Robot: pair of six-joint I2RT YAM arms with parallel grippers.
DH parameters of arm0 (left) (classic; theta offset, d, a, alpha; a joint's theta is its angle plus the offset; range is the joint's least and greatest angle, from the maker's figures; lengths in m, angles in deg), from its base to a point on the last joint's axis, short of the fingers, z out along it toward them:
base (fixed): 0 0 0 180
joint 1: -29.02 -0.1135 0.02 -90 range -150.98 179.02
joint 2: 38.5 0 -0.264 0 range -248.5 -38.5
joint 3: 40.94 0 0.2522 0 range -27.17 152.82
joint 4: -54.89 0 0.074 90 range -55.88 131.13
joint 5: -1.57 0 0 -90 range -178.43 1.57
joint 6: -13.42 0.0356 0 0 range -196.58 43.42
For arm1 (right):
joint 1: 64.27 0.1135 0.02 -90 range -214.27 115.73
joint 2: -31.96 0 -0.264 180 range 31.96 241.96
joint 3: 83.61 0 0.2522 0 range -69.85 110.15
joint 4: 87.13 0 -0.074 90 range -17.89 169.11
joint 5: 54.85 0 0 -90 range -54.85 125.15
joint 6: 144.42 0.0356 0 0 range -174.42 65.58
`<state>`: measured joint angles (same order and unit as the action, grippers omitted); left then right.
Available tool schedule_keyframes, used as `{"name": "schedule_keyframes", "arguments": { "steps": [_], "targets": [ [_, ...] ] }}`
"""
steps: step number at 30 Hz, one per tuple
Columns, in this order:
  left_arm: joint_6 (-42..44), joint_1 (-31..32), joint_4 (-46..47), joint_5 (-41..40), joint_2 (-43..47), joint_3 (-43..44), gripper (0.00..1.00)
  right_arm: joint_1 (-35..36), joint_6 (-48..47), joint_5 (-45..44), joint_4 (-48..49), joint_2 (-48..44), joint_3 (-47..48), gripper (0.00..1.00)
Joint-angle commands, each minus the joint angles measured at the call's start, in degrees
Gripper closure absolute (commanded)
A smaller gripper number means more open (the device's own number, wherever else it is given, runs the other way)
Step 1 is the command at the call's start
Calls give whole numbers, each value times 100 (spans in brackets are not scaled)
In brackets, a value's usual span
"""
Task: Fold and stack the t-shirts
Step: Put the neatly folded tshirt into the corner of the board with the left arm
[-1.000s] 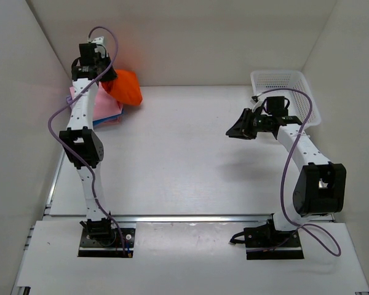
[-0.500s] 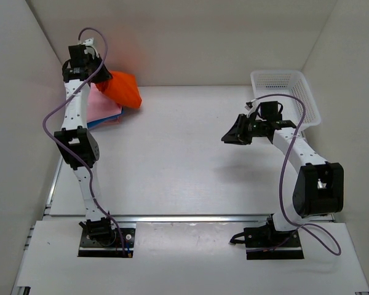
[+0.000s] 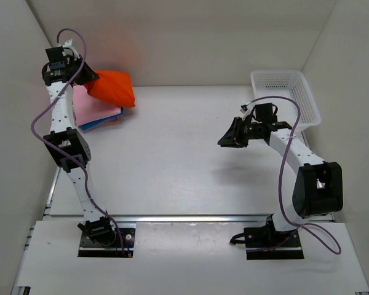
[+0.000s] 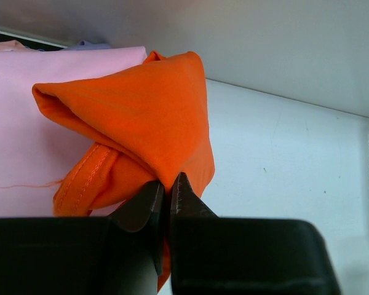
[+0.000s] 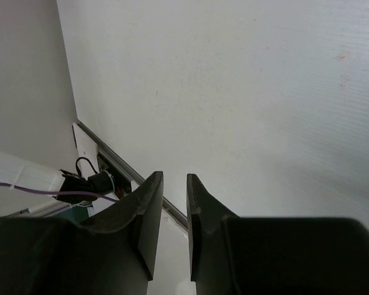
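A bright orange t-shirt (image 3: 114, 89), bunched into a folded wad, hangs over the right edge of a flat stack at the back left. My left gripper (image 3: 88, 78) is shut on its corner. The stack's top is a pink t-shirt (image 3: 93, 110), with a blue edge (image 3: 107, 120) showing beneath. In the left wrist view the orange t-shirt (image 4: 141, 123) is pinched between the left gripper (image 4: 167, 184) jaws, above the pink t-shirt (image 4: 18, 141); a purple sliver (image 4: 89, 44) peeks behind. My right gripper (image 3: 225, 140) hovers right of centre, slightly open and holding nothing (image 5: 174, 184).
A white mesh basket (image 3: 309, 92) stands at the back right, just behind the right arm. White walls close in the table on the left, back and right. A metal rail (image 3: 190, 217) runs along the near edge.
My left arm has swung left towards the wall, carrying the orange t-shirt over the stack. The right gripper has drifted a little left and its jaws have narrowed slightly.
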<state>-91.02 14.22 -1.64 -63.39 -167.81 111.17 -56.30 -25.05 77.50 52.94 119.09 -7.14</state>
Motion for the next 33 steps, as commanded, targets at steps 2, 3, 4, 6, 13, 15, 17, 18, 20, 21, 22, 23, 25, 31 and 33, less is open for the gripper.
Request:
{"name": "schedule_keyframes", "arguments": {
  "steps": [2, 3, 4, 6, 13, 15, 17, 18, 20, 21, 22, 23, 25, 31, 33],
  "targets": [
    [-42, -198, 242, 370, 618, 166, 100, 170, 25, 11, 77, 23, 12, 81],
    [-59, -294, 251, 370, 609, 167, 100, 231, 34, 19, 77, 58, 47, 81],
    [-68, -338, 268, 353, 618, 167, 100, 284, 43, -16, 77, 41, 21, 81],
    [-68, -452, 260, 379, 618, 114, 100, 293, 52, -16, 69, 67, 47, 81],
    [-209, -690, 313, 397, 320, 140, 100, 451, 157, -69, 59, 199, 118, 81],
    [-200, -734, 339, 336, 188, 140, 100, 469, 122, -52, 51, 199, 118, 81],
    [-218, -778, 269, 161, 74, 228, 100, 478, 113, -78, 42, 208, 109, 81],
    [-200, -778, 234, 125, 47, 219, 100, 513, 96, -95, 7, 216, 109, 81],
    [-200, -761, 129, -373, 55, 333, 31, 513, 78, -209, -28, 234, 83, 81],
    [-209, -734, 50, -577, 90, 325, 2, 504, 43, -296, -98, 199, 100, 81],
    [-200, -743, 40, -1014, 221, 186, 1, 487, 8, -323, -125, 190, 65, 81],
    [-156, -734, 49, -1410, 371, 36, 2, 487, -1, -358, -168, 164, 13, 81],
    [-182, -673, 258, -1773, 713, -428, 1, 451, -36, -446, -160, 94, -127, 81],
    [-349, -462, 568, -1301, 1724, -1721, 1, 399, -168, -771, -256, -266, -505, 80],
    [-270, -138, 453, -950, 2101, -2117, 1, 390, -194, -824, -274, -398, -681, 80]
  ]
}}
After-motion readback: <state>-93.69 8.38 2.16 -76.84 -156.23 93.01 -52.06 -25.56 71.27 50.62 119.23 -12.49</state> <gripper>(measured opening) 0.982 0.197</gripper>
